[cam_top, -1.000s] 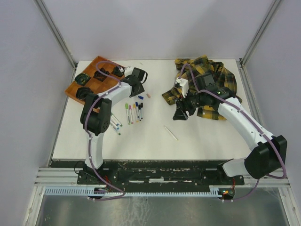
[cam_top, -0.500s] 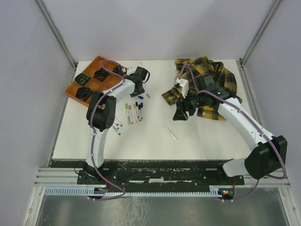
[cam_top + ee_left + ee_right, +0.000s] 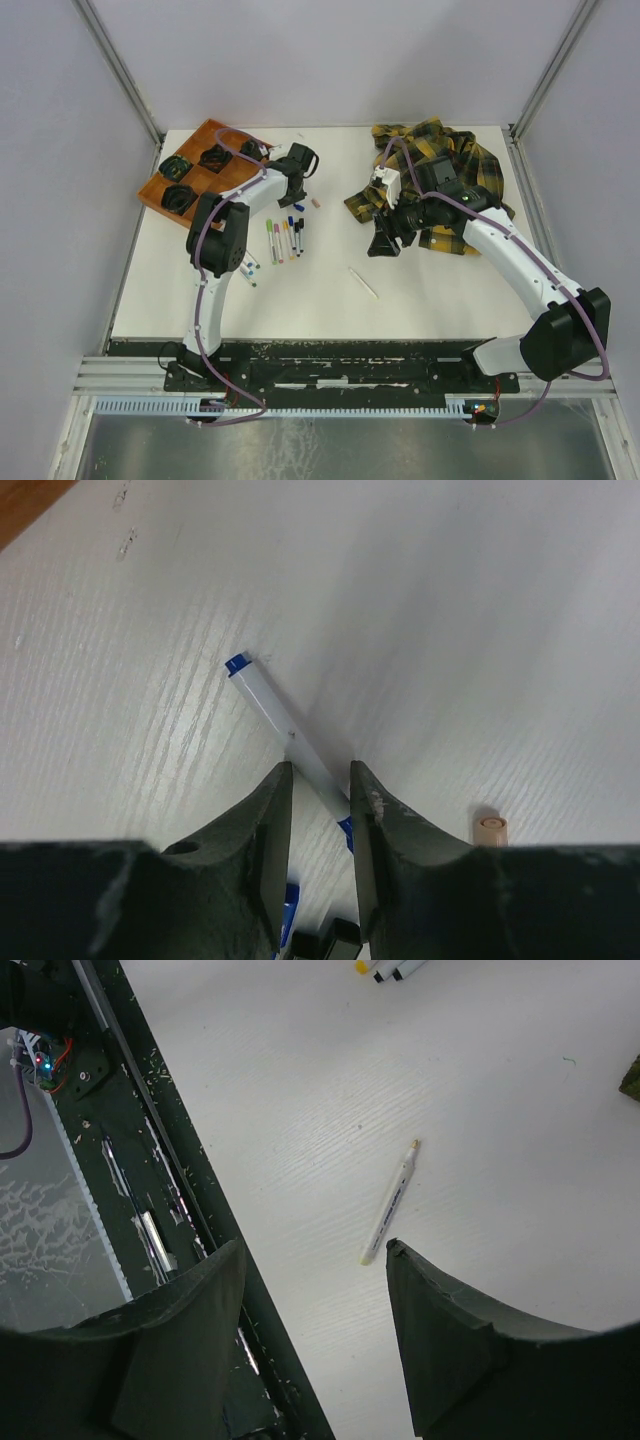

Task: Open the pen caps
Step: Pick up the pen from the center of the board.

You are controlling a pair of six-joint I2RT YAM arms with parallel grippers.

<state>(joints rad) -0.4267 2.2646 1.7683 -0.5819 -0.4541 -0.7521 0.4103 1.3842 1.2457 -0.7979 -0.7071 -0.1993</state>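
Observation:
A white marker barrel (image 3: 285, 725) with a blue cap (image 3: 238, 663) at its near end lies slanted on the table. It runs between the fingers of my left gripper (image 3: 320, 767), whose jaws stand narrowly apart astride it, low over the table. A loose peach cap (image 3: 490, 828) lies to the right, and it also shows in the top view (image 3: 316, 202). A row of capped markers (image 3: 285, 238) lies just near of my left gripper (image 3: 296, 185). My right gripper (image 3: 312, 1245) is wide open and empty, held above an uncapped white marker (image 3: 390, 1203).
An orange tray (image 3: 205, 135) with black items stands at the back left. A yellow plaid shirt (image 3: 450, 150) lies at the back right under the right arm. More markers (image 3: 246, 270) lie by the left arm. The table's dark front rail (image 3: 160, 1150) shows below the right gripper.
The left arm has swung its elbow rightward and its gripper has shifted slightly right and toward the markers. The right arm has not moved.

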